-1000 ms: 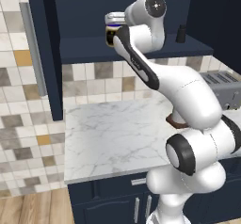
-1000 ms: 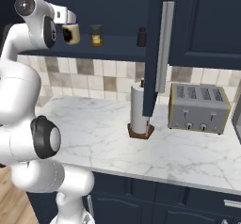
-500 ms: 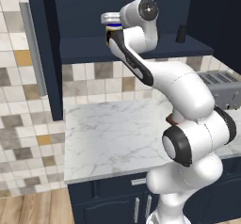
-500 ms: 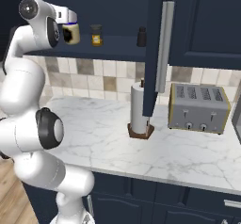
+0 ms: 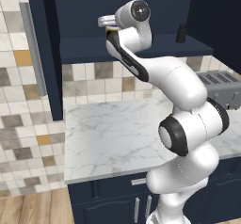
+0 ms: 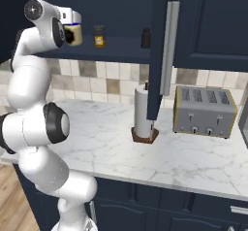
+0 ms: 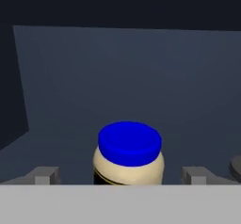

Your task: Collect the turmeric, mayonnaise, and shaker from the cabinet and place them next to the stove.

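On the shelf of the open navy cabinet point(image 6: 116, 2) stands the mayonnaise point(image 7: 129, 155), a cream jar with a bright blue lid. My gripper point(image 7: 121, 175) is open, one fingertip on each side of the jar and not touching it. From the right base view, the gripper point(image 6: 72, 27) is just above the mayonnaise point(image 6: 73, 37) at the shelf's left end. The turmeric point(image 6: 99, 36) stands just right of it and the black shaker point(image 6: 145, 37) farther right. The left base view has the gripper point(image 5: 106, 22) at the shelf and the shaker point(image 5: 180, 34) to its right. The stove is out of view.
The cabinet door point(image 6: 162, 55) with its silver bar handle hangs open over the marble counter point(image 6: 106, 142). Below it stand a paper towel roll point(image 6: 144, 112) and a silver toaster point(image 6: 205, 111). Navy base drawers point(image 5: 117, 199) run under the counter.
The arm's upper links have drawn upright and the wrist has shifted slightly toward the shelf's left end. The hand stays at the mayonnaise with its jaws open.
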Available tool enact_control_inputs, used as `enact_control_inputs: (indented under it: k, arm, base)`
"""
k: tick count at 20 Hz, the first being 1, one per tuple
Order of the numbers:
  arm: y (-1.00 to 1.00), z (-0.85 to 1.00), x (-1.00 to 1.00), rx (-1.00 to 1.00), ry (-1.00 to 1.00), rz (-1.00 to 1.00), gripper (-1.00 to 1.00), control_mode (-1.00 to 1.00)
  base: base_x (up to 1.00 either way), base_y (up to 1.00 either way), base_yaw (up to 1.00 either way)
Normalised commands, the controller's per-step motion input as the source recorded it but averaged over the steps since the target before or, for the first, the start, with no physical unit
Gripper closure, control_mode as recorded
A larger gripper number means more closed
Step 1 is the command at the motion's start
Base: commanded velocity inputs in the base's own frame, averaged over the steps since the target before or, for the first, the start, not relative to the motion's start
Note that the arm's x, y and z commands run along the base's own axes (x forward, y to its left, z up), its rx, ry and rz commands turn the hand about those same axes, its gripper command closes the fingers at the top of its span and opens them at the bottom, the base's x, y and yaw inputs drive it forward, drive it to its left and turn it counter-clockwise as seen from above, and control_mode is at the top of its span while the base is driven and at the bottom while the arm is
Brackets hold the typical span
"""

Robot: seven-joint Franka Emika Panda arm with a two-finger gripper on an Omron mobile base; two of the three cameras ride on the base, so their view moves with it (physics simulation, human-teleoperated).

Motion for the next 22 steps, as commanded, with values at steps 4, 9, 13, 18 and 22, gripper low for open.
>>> enact_control_inputs:
  k: [4, 9, 13, 18, 22]
  arm:
    - [0.00, -0.16, 0.29, -0.07, 0.06, 0.00, -1.00, -1.00]
    - [0.00, -0.05, 0.28, -0.03, 0.06, 0.00, -1.00, -1.00]
    - [0.00, -0.01, 0.30, 0.00, 0.05, 0.00, -1.00, -1.00]
    - [-0.01, 0.00, 0.22, 0.00, 0.05, 0.00, -1.00, -1.00]
    - [0.00, 0.00, 0.05, 0.00, 0.03, 0.00, -1.00, -1.00]
  base:
    - [0.00, 0.00, 0.00]
    - [0.00, 0.00, 0.00]
    - [0.00, 0.00, 0.00]
    - [0.00, 0.00, 0.00]
    - [0.00, 0.00, 0.00]
